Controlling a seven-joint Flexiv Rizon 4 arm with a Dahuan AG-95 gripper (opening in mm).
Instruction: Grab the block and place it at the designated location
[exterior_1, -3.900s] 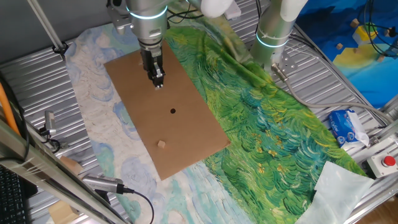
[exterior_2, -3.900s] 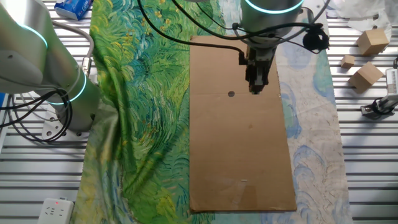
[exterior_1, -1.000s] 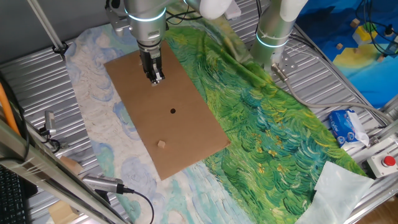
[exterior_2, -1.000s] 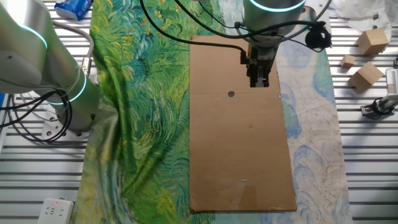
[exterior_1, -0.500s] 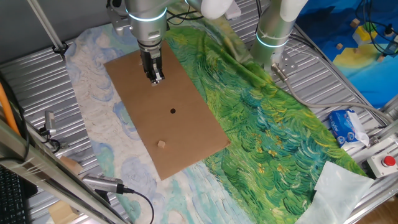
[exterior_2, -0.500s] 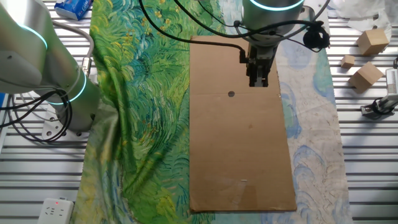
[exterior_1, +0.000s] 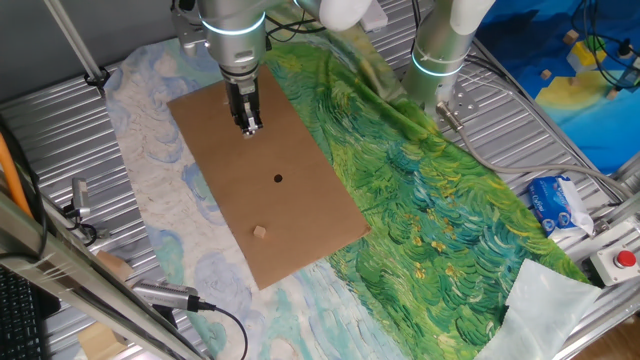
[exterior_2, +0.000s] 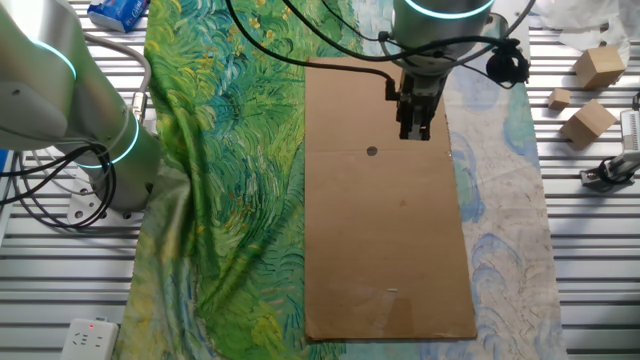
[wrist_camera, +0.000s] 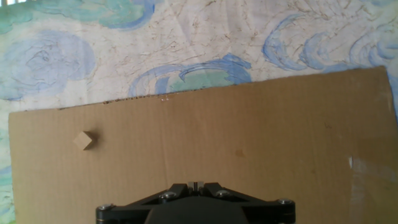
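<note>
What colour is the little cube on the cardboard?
Light tan, like bare wood: the block shows best in the hand view.

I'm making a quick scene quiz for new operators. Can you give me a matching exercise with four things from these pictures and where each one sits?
Things:
1. block
2. black dot
3. gripper
4. cardboard sheet

Places:
A. above the far end of the cardboard, near the arm's base
B. near the cardboard's near end, resting on it
C. lying on the painted cloths that cover the table
D. marked about mid-sheet, with nothing on it

Pairs: 1-B, 2-D, 3-A, 4-C
</note>
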